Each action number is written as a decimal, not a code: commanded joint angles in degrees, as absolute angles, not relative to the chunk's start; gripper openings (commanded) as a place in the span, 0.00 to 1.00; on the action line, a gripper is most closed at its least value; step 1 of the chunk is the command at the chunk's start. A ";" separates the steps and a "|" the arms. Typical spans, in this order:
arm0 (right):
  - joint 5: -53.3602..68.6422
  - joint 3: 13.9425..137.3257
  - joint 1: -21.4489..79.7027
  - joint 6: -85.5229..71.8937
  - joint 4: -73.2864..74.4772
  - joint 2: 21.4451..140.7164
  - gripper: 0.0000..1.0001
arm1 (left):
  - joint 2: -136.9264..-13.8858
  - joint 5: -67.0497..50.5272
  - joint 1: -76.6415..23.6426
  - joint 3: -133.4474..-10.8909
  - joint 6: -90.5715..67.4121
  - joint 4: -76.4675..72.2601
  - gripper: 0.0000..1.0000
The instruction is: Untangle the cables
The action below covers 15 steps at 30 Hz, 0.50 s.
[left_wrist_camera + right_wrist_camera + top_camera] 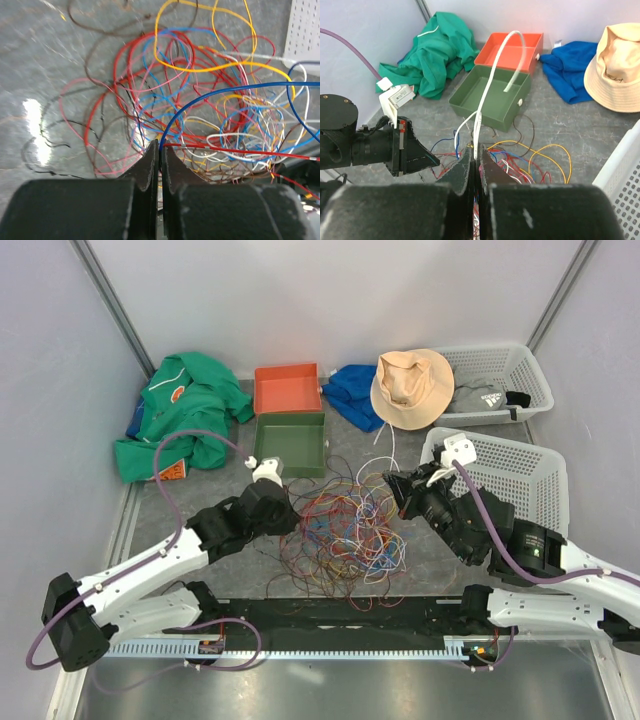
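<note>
The cables (345,530) lie in a loose tangle of red, orange, yellow, white, blue and purple strands on the grey table between my two arms. My left gripper (294,517) is at the tangle's left edge. In the left wrist view it (160,148) is shut on a blue cable (225,90) that arcs up and right over the pile (210,115). At the tangle's upper right, my right gripper (391,483) is shut (476,153) on a white cable (492,75), which rises upward from the jaws.
A green open box (290,445) and an orange box (287,388) stand behind the tangle. A green garment (185,415) lies at back left, a blue cloth (352,392) and a tan hat (412,387) at back. Two white baskets (490,347) (500,440) are on the right.
</note>
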<state>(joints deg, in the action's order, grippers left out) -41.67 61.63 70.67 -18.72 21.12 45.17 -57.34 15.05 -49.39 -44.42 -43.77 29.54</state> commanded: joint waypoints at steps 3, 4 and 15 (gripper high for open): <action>-43.77 64.86 70.40 -18.90 16.70 43.94 0.00 | -55.64 15.21 -48.60 -38.76 -47.73 32.61 0.53; -43.33 64.95 70.40 -18.90 16.87 44.12 0.00 | -54.85 15.21 -48.69 -38.85 -47.64 32.52 0.60; -41.40 63.98 70.40 -20.13 17.23 47.63 0.00 | -38.68 7.05 -48.69 -35.43 -40.53 13.24 0.82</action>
<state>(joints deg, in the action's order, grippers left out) -42.06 62.67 70.61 -19.33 19.22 46.33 -43.05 12.88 -48.84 -37.95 -45.10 27.22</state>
